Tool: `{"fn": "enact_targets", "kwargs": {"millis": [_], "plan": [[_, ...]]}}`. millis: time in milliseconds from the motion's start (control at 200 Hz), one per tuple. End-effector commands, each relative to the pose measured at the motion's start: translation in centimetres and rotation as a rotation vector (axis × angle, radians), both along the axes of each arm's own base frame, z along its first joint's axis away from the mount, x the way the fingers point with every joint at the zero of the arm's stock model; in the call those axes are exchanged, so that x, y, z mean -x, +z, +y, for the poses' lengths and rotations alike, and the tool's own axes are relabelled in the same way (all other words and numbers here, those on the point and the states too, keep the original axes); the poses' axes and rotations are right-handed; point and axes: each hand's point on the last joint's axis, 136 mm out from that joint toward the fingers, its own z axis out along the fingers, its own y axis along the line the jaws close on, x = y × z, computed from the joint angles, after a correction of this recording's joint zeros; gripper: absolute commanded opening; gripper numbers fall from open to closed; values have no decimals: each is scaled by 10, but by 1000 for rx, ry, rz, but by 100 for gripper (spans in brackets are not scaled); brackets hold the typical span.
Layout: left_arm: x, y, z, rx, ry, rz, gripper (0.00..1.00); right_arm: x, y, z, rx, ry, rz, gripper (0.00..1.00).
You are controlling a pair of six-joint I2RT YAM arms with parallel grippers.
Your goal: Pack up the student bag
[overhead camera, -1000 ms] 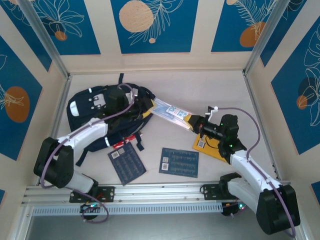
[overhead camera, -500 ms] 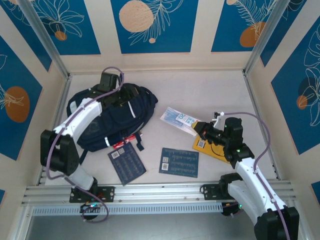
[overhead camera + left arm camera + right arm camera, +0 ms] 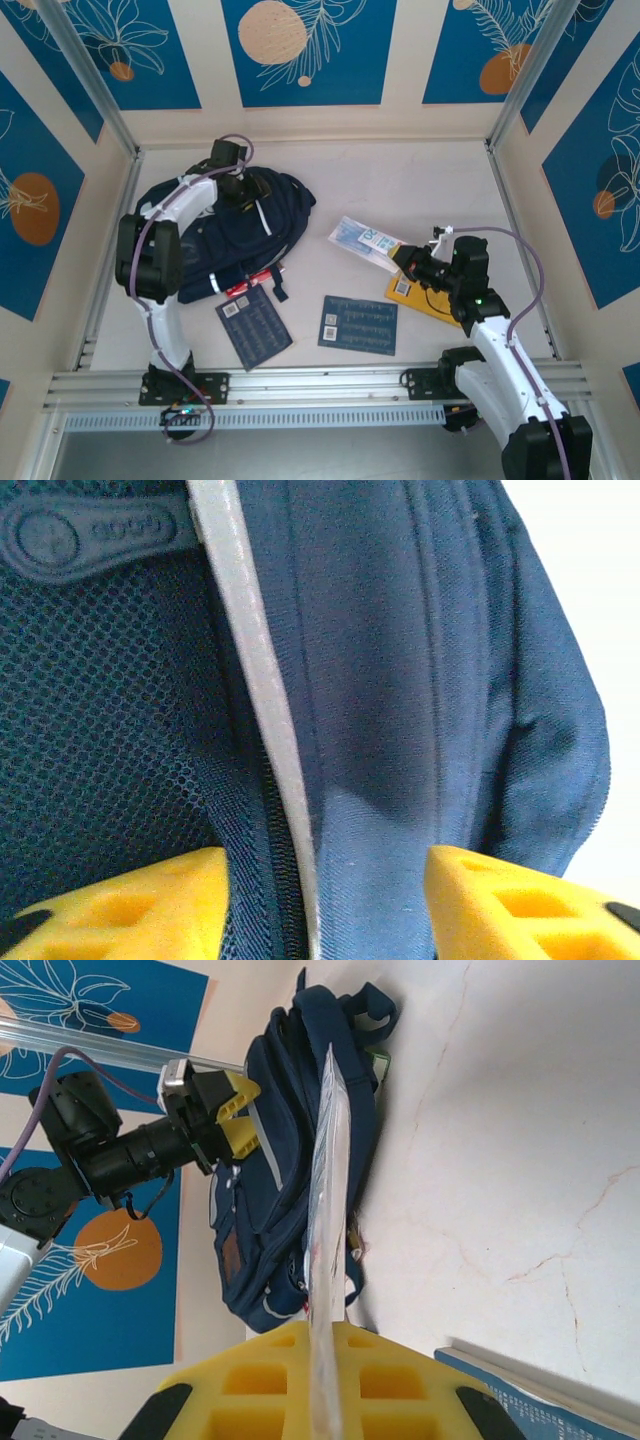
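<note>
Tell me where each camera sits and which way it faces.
Top external: above and behind, looking down at the table; both arms show.
Left wrist: close on the bag; own yellow fingers below.
Right wrist: looks along the clamped packet toward the bag; own fingers below.
Shared: top and right wrist both show the left gripper.

The student bag [image 3: 235,240] is dark navy with a thin white stripe and a navy mesh panel. A red item [image 3: 245,286] shows at the bag's near edge. Near the bag lie one dark blue card [image 3: 254,325] and a second card [image 3: 358,323], both with white labels. Right of the bag are a clear packet [image 3: 362,238] printed blue-green and a yellow book [image 3: 415,297]. The left gripper [image 3: 325,910] and right gripper [image 3: 325,1370] have yellow fingers.
</note>
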Motion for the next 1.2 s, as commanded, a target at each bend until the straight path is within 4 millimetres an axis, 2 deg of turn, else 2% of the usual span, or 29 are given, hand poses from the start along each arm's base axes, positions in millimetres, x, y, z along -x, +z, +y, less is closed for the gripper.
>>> {"fn": "enact_targets", "kwargs": {"millis": [0, 90, 275, 360, 420, 450, 560, 650, 805, 975, 1065, 1195], "plan": [[-12, 9, -7, 11, -48, -26, 44, 2, 1, 2, 1, 34, -33, 0], [-17, 5, -7, -8, -65, -16, 35, 1, 1, 2, 0, 33, -39, 0], [-19, -12, -11, -31, -105, 45, 34, -2, 5, 2, 1, 35, -45, 0], [-18, -10, -17, -43, -146, 42, 17, -3, 9, 1, 11, 33, -54, 0], [-17, -2, -22, -52, -179, 25, 5, -4, 11, 0, 24, 31, -57, 0], [-17, 4, -25, -56, -196, 14, 0, -3, 12, 0, 33, 33, -55, 0], [-10, 33, -43, -39, -259, -35, 0, -4, 16, -3, 77, 25, -64, 0], [2, 64, -62, -17, -311, -93, 0, -4, 22, -5, 104, 24, -83, 0], [34, 126, -85, -41, -430, -216, 0, -8, 53, 0, 118, 46, -169, 0], [68, 182, -84, -15, -497, -327, 0, -8, 81, 3, 177, 52, -247, 0], [85, 209, -83, 9, -533, -386, 0, -6, 82, 4, 199, 55, -243, 0], [99, 230, -79, 7, -569, -424, 0, 1, 81, 7, 193, 70, -250, 0]]}}
